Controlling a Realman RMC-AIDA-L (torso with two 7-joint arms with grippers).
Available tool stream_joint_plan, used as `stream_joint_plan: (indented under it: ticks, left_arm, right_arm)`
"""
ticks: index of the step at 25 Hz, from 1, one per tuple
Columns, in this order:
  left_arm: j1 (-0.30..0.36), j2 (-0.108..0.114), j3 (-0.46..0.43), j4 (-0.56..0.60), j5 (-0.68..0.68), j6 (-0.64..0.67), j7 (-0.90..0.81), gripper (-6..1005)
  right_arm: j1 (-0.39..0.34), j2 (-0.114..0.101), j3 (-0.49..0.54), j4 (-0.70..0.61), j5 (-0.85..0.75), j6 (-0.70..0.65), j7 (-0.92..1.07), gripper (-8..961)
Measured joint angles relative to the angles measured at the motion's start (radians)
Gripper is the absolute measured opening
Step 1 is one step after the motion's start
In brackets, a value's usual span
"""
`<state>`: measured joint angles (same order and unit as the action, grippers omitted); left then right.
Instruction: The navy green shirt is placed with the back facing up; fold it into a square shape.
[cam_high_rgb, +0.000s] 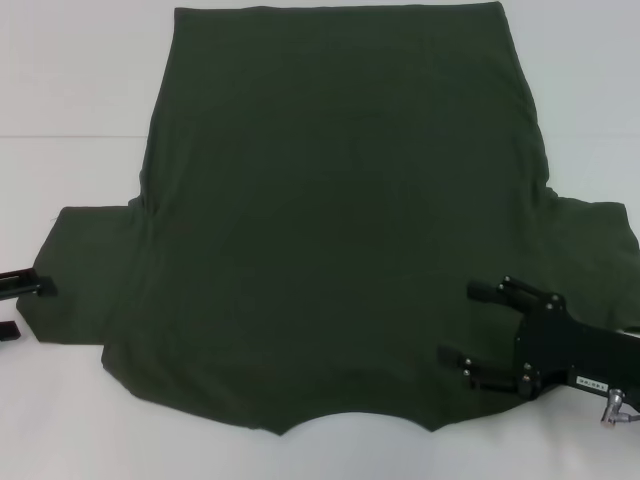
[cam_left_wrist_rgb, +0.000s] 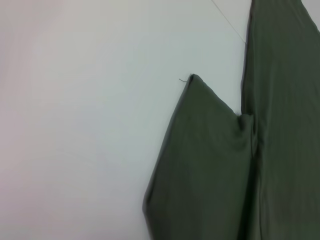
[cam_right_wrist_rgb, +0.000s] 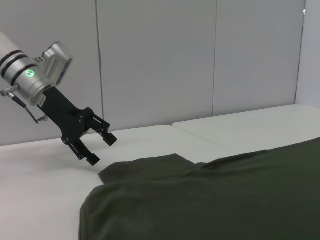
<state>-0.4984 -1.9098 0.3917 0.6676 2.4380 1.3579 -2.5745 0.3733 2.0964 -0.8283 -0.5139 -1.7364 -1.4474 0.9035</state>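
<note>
While the navy green shirt (cam_high_rgb: 330, 220) lies spread flat on the white table (cam_high_rgb: 70, 90), its curved neckline is at the edge nearest the robot and both sleeves stick out sideways. Over the shirt's right shoulder part the right gripper (cam_high_rgb: 468, 322) hovers with its fingers apart, holding nothing; a small white label on it is not readable. Just beside the shirt's left sleeve the left gripper (cam_right_wrist_rgb: 101, 147) hangs above the table, fingers also apart and empty.

Bare white table (cam_high_rgb: 70, 90) lies open around the flat navy green shirt (cam_high_rgb: 340, 220).
</note>
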Motion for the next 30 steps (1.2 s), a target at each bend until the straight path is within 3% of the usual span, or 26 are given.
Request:
stream_joint_plan:
  ticks: [30]
  left_arm:
    - [-0.013,0.002,0.002,-0.047,-0.001,-0.034,-0.006,883]
  right_arm:
    - [0.01,-0.001,0.0,0.008,0.0,0.009,0.0,945]
